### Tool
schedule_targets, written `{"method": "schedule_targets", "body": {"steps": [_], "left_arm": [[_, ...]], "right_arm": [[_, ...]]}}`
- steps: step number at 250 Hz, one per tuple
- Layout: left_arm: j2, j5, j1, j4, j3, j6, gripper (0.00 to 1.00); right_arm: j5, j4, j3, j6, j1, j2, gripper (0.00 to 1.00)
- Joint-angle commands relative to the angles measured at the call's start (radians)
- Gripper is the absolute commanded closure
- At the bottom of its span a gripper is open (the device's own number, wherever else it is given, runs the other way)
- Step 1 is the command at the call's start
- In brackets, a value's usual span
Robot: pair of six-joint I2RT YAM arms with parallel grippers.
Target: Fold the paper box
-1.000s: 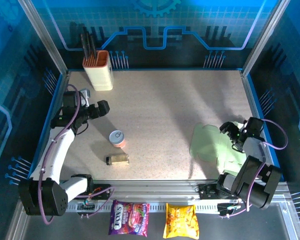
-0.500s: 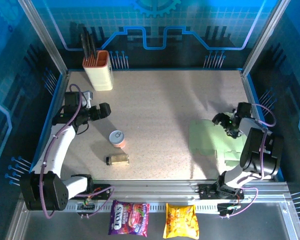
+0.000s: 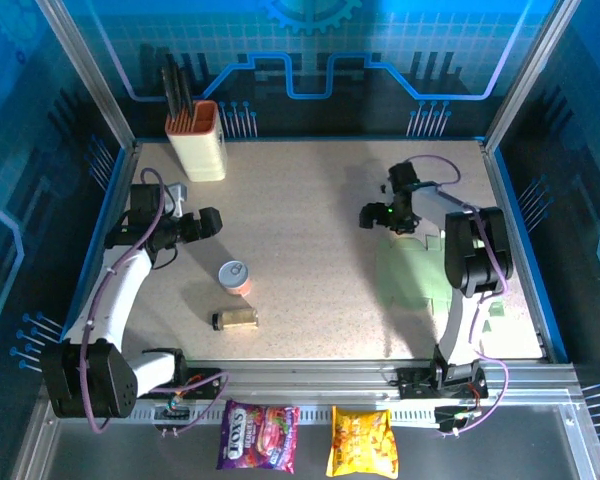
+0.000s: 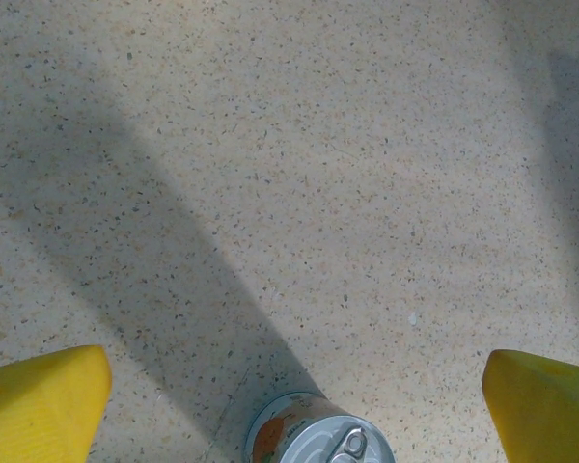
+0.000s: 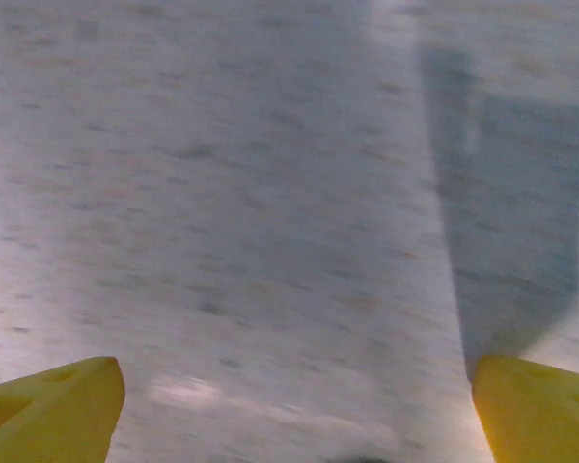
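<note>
**Right pincer beyond the card, both pincers released**

The right pincer (image 3: pixel 372 215) hangs over bare speckled tabletop (image 3: pixel 310 190), jaws spread wide and grasping nothing. The paper box (image 3: pixel 412 285) – a pale green, flat creased sheet of thin card – lies on the near side of that pincer, back toward its arm's base and partly under the arm. The left pincer (image 3: pixel 210 220) is likewise released, well apart from the card, with a silver ring-pull can (image 3: pixel 236 277) just nearside of it.

The likely trouble is the card itself. Lying flat, it offers no raised edge, so a finger coming down on it could skid or crumple a flap. The arm link above could also drag the sheet.

The overhead view places the card against the arm. The blurred right wrist view gives the gap between the yellow fingers (image 5: pixel 48 405).
</note>
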Motion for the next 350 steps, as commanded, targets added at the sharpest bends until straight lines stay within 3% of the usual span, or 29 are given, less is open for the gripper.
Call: {"method": "schedule_targets", "body": {"steps": [1, 49, 135, 199, 266, 350], "left_arm": [[0.029, 0.008, 0.008, -0.015, 0.008, 0.012, 0.0], [0.051, 0.041, 0.007, -0.018, 0.027, 0.006, 0.0], [-0.009, 0.056, 0.007, -0.021, -0.01, 0.021, 0.0], [-0.006, 0.085, 0.007, -0.007, -0.007, 0.013, 0.0], [-0.015, 0.086, 0.007, -0.007, -0.009, 0.004, 0.0], [-0.019, 0.075, 0.006, -0.01, -0.008, -0.004, 0.0]], "right_arm": [[-0.016, -0.072, 0.067, -0.005, 0.058, 0.042, 0.06], [0.032, -0.042, 0.0, 0.022, 0.013, -0.046, 0.06], [-0.042, 0.082, -0.312, 0.098, -0.357, -0.302, 0.01], [-0.056, 0.14, -0.371, 0.138, -0.545, -0.295, 0.01], [-0.068, 0.126, -0.249, 0.132, -0.494, -0.144, 0.01], [-0.125, -0.04, 0.04, 0.065, -0.223, 0.054, 0.02]]}}
